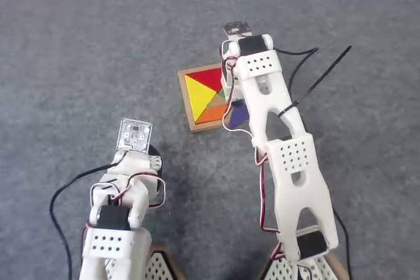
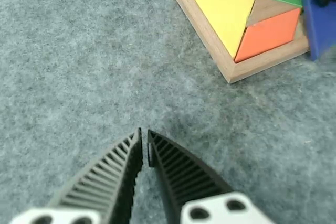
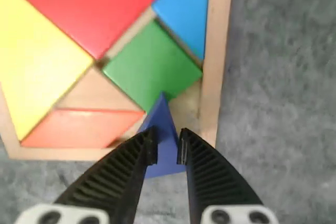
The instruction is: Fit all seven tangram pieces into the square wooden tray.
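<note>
My right hand point(image 3: 167, 146) is clenched on the dark blue triangle point(image 3: 161, 119), gripping its two flat faces. Its point dips over a corner of the tray point(image 3: 216, 51), just inside the rim. I judge the piece light, stiff and smooth-painted, so it could swivel in a narrow pinch; the flat faces near the wide end seem the best hold.

In the tray lie a yellow triangle point(image 3: 37, 61), a red triangle point(image 3: 89, 3), a green square point(image 3: 152, 69), a light blue triangle point(image 3: 186, 14) and an orange slanted piece point(image 3: 79, 127). Bare wood shows under the blue point and between yellow, green and orange.

My left hand point(image 2: 144, 136) is closed on nothing, above the grey table point(image 2: 79, 51), apart from the tray.
</note>
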`<act>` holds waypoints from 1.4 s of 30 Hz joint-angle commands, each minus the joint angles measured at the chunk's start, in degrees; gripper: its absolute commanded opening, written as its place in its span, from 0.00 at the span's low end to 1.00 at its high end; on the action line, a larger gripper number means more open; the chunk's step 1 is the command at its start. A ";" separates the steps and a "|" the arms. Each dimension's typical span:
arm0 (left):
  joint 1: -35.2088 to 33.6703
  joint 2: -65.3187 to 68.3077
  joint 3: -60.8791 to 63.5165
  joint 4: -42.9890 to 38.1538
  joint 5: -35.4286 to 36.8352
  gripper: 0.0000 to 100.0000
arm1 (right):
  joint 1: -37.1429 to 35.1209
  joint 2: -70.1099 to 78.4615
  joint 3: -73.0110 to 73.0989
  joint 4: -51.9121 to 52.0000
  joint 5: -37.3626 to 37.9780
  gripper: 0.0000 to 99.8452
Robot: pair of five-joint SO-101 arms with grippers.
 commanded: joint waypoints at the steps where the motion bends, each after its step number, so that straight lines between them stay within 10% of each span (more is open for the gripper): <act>1: -0.26 -0.79 -0.48 0.44 0.44 0.02 | 1.45 -3.65 0.88 2.33 -0.88 0.08; 17: -0.26 -0.79 -0.48 0.44 0.44 0.02 | 3.91 -2.51 -0.62 -11.12 -0.79 0.08; 30: -0.26 -0.79 -0.48 0.44 0.44 0.02 | 0.48 -13.85 -30.95 3.03 4.31 0.01; 42: -0.26 -0.79 -0.48 0.44 0.44 0.02 | 0.75 -42.86 28.57 -0.13 1.67 0.03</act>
